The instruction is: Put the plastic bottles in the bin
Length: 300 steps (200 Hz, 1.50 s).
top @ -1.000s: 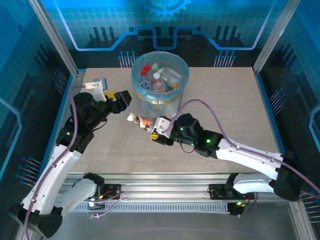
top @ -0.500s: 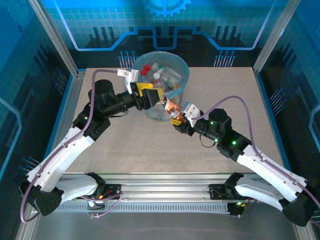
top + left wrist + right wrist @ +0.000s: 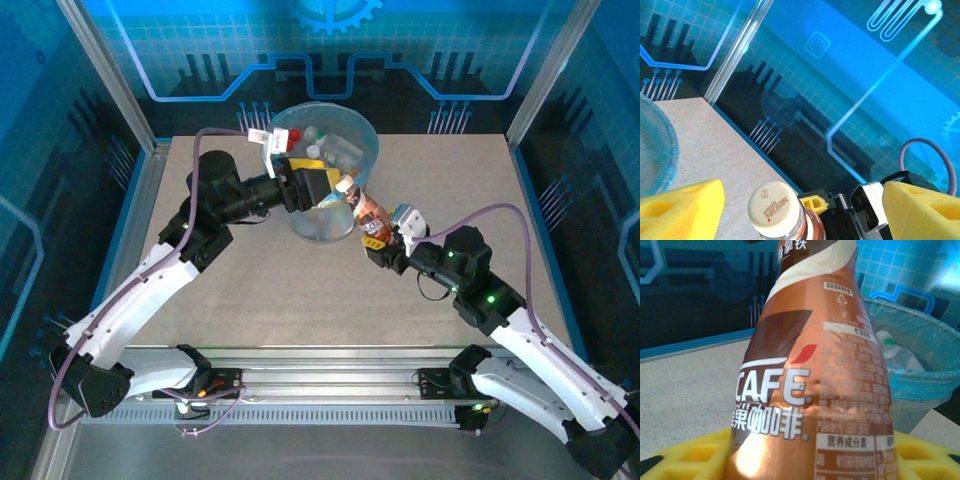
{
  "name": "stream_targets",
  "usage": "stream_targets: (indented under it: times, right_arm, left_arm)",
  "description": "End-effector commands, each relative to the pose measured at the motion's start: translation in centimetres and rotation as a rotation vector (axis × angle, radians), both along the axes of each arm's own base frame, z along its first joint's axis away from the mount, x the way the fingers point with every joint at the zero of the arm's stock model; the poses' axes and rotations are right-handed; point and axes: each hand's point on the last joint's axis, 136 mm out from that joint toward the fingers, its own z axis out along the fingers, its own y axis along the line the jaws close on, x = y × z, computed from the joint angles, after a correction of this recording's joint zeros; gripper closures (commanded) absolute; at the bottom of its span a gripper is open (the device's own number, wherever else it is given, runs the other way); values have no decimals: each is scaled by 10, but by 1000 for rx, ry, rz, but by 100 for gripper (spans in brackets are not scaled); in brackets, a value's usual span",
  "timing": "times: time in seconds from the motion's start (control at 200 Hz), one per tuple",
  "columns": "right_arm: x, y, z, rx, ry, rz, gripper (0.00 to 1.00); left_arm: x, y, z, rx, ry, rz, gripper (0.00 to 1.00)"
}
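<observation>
My right gripper (image 3: 383,238) is shut on a brown coffee bottle (image 3: 367,211) with a cream cap, holding it tilted in the air beside the bin's right front wall. In the right wrist view the bottle (image 3: 815,380) rises between the yellow fingers (image 3: 685,460). My left gripper (image 3: 322,187) is open in front of the bin; its yellow fingers (image 3: 680,210) stand wide on either side of the bottle's cap (image 3: 774,204) without touching it. The pale-blue bin (image 3: 371,152) holds several bottles (image 3: 318,135).
The tan table (image 3: 470,180) stretches bare to the right of the bin and in front of it. Blue enclosure walls (image 3: 590,110) and metal posts ring the table. The right arm's cable (image 3: 490,212) loops above the table.
The right gripper lifted the coffee bottle off the table and carried it up and right to the bin's side. The left arm swung right across the bin's front to the bottle's cap.
</observation>
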Motion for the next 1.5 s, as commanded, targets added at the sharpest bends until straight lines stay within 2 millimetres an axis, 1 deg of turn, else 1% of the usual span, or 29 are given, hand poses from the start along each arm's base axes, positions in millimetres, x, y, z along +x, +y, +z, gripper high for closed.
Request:
stream_targets:
  times: [0.0,0.17,0.335,0.43,0.56,0.655,0.705,0.78,0.87,0.95,1.005,1.11,1.236,1.396,1.496]
  right_arm:
    - [-5,-6,-2,26,17,-4,52]
    - [-9,-8,-1,57,21,-5,52]
    - [-5,-6,-1,33,33,-7,55]
    - [-6,-6,0,50,31,-7,55]
    - [-2,-8,-5,53,31,-27,55]
    - [1,-9,-6,46,32,-41,55]
    - [0,-8,-3,48,28,-38,55]
    - [-3,-8,2,51,22,-25,55]
    - [-5,-10,5,41,16,-27,55]
    - [-8,-14,5,37,11,-37,54]
    - [-10,-17,6,40,5,-40,54]
    - [-15,-19,7,56,3,-38,54]
    - [-20,-19,15,86,-6,-22,54]
    - [-24,-12,24,140,-5,22,54]
    - [-27,-7,28,175,-1,58,54]
  left_arm:
    - [-9,-8,22,-57,-14,-72,17]
    - [-10,-23,13,-58,37,-133,19]
    - [-15,-42,-13,25,66,-157,22]
    - [-16,-46,-24,56,89,-163,25]
    - [-18,-46,-24,60,101,-170,29]
    - [-20,-44,-23,67,95,-171,30]
    - [-20,-42,-26,85,83,-159,28]
    - [-14,-35,-27,109,65,-94,24]
    - [-11,-28,-20,100,27,-49,21]
    - [-17,-32,-10,57,2,-89,20]
    - [-19,-34,-8,41,9,-110,20]
    - [-15,-35,-13,55,45,-92,20]
    - [-10,-36,-23,64,95,-80,20]
    - [-19,-54,-25,62,134,-165,22]
    - [-27,-62,-22,44,133,-223,29]
